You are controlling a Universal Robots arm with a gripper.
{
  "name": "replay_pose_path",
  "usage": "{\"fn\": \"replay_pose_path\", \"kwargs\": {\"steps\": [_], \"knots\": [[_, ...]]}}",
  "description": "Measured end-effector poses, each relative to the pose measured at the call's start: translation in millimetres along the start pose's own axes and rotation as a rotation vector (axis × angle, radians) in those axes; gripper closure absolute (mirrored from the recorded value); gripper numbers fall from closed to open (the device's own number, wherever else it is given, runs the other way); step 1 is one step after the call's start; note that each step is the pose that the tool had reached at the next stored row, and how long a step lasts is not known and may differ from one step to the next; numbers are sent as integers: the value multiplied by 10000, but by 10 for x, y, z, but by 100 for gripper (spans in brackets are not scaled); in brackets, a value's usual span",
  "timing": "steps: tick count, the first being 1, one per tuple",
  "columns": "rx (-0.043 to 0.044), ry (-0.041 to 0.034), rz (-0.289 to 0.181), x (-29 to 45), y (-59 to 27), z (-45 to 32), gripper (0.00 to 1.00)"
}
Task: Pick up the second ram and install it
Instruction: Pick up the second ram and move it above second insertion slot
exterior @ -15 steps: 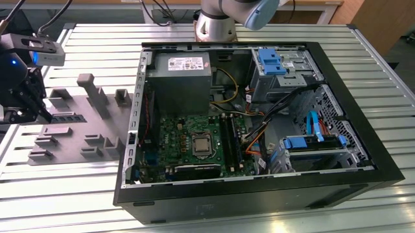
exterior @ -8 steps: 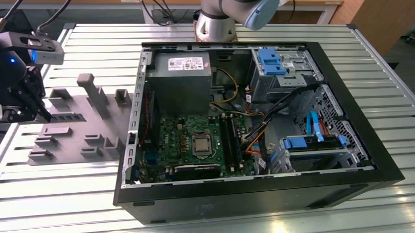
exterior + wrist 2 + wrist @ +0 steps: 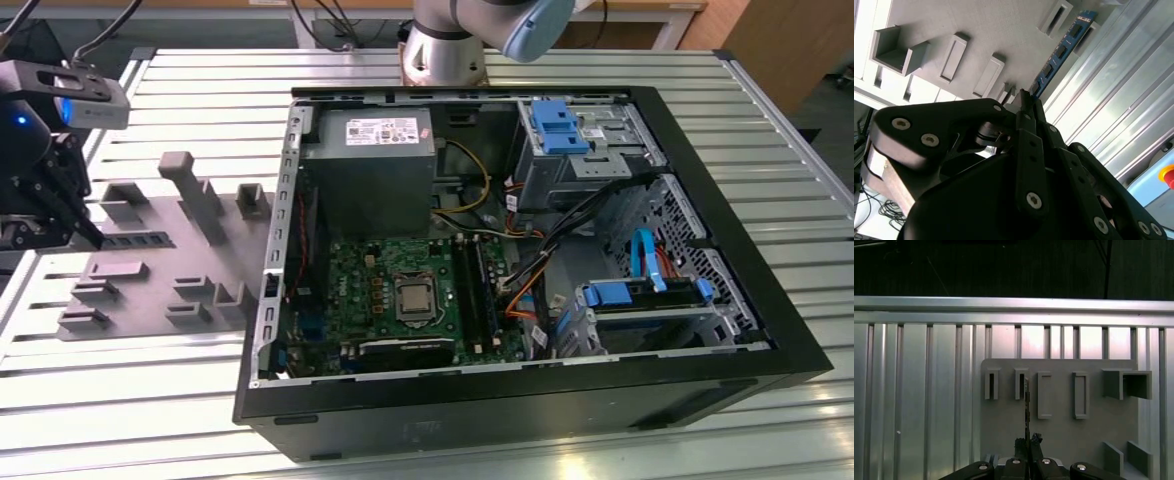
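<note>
Exterior view / tool: the tool (image 3: 80, 228) hangs at the exterior view's left, low over the near-left part of the tray (image 3: 200, 275), well apart from the case (image 3: 534, 395).
Exterior view / ram: a thin dark strip runs from the tool tip toward the exterior view's right across the tray; this reads as the ram (image 3: 136, 240). I cannot tell from here if it is lifted or seated.
Exterior view / tray: grey, with upright posts and pockets, flat on the slatted worktop (image 3: 160, 400), just left of the case.
Exterior view / case: lies open on its side. The power supply (image 3: 374, 160) is at the far end and the green motherboard (image 3: 400, 290) is nearer.
Exterior view / arm: the base of the arm (image 3: 447, 45) stands at the far edge of the worktop, behind the case.

Second wrist view / tool: the tool (image 3: 1025, 102) has its black fingers (image 3: 1029, 145) drawn together, clamped on one end of the ram (image 3: 1059, 50).
Second wrist view / ram: a blue board with a row of black chips, reaching straight out from the fingertips over the tray (image 3: 944, 25). Its free end is beside a raised slot block.

First wrist view / tool: the tool (image 3: 1028, 442) is closed on the ram (image 3: 1027, 410).
First wrist view / ram: seen edge-on as a thin line, on its long edge. It points toward the row of narrow slots on the tray (image 3: 1064, 440).
First wrist view / contact: I cannot tell if the ram's lower edge touches the tray.
First wrist view / worktop: aluminium slats of the worktop (image 3: 914, 390) lie around the tray.
</note>
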State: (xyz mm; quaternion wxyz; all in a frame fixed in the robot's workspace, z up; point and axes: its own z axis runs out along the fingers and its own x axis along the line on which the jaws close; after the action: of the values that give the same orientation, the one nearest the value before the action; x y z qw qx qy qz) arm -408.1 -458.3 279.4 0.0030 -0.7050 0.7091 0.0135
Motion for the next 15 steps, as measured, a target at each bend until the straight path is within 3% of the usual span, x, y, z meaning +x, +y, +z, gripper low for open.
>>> {"fn": "replay_pose_path", "kwargs": {"steps": [15], "knots": [[1, 0, 0, -2, 1, -72, 86]]}}
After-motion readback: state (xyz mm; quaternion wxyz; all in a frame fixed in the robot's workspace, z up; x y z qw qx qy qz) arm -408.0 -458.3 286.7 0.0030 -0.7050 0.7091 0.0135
